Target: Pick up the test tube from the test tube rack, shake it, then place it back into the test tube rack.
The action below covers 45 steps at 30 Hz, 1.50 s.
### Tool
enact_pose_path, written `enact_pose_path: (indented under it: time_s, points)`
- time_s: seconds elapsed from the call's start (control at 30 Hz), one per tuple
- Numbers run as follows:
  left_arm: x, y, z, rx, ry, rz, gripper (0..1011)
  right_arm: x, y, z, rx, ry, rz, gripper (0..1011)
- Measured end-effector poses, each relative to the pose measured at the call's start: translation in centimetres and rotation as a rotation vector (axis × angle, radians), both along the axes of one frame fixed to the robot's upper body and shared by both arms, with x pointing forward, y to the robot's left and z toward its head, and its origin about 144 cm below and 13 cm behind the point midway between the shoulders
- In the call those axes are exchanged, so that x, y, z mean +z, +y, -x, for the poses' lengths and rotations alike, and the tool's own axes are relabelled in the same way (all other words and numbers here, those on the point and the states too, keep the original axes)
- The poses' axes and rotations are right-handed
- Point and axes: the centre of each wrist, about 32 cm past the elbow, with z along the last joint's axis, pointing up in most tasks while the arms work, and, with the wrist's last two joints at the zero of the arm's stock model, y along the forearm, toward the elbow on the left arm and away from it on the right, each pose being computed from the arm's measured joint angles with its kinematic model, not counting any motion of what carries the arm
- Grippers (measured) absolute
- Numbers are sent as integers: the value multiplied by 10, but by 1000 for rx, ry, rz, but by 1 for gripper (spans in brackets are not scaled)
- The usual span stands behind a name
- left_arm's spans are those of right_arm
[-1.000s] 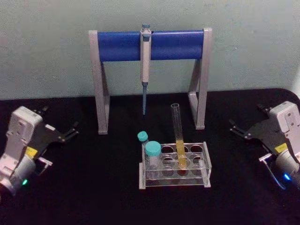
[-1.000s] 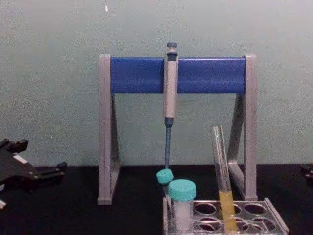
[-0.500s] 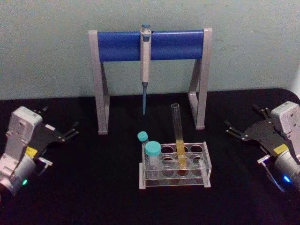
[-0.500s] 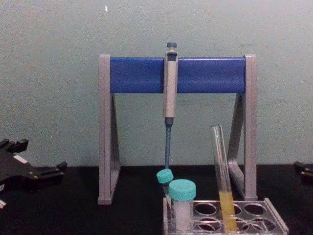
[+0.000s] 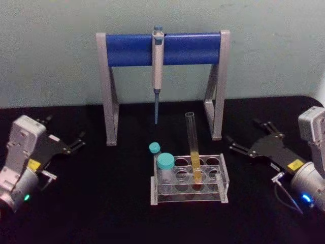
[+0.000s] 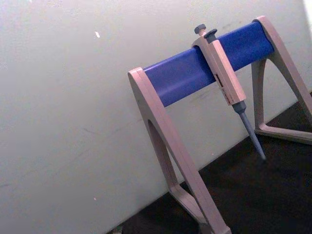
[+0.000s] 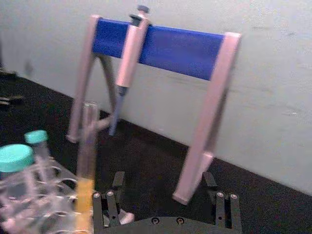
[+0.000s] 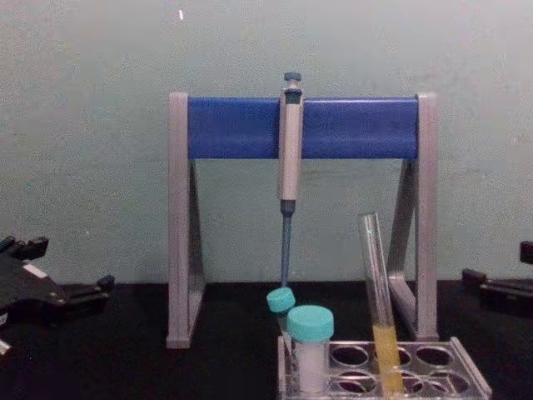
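Test tube (image 5: pixel 193 146), long clear glass, yellow-orange liquid low, leans in low clear plastic rack (image 5: pixel 203 196). Right gripper (image 5: pixel 241 134) near rack's right, fingers spread. Left gripper (image 5: pixel 63 132) parked far left, also spread. Suggest pinching bare glass above liquid, lifting along lean.

A tall grey plastic stand (image 6: pixel 171 146) with a round blue crossbar (image 6: pixel 178 80) rests on the black tabletop (image 6: pixel 278 200) before a pale wall (image 6: pixel 63 122). A slim grey-blue pipette (image 6: pixel 225 78) hangs from the crossbar, tip pointing down.

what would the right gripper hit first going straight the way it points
Likely the grey stand's right leg, which lies ahead of the open right gripper in its wrist view; the test tube is off to the side. Depth unclear.
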Motion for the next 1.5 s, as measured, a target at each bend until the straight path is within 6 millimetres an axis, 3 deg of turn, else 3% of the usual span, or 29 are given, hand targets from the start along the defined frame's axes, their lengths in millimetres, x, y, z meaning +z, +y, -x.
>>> enact_pose_path:
  time_s: [0.33, 0.73, 1.5]
  points:
    - [0, 0, 0, 0, 0, 0, 1009, 10, 5, -3, 140, 45, -23, 1000]
    - [0, 0, 0, 0, 0, 0, 1010, 15, 17, -27, 298, 118, -9, 1000]
    - [0, 0, 0, 0, 0, 0, 1010, 13, 34, -62, 343, 174, -2, 1000]
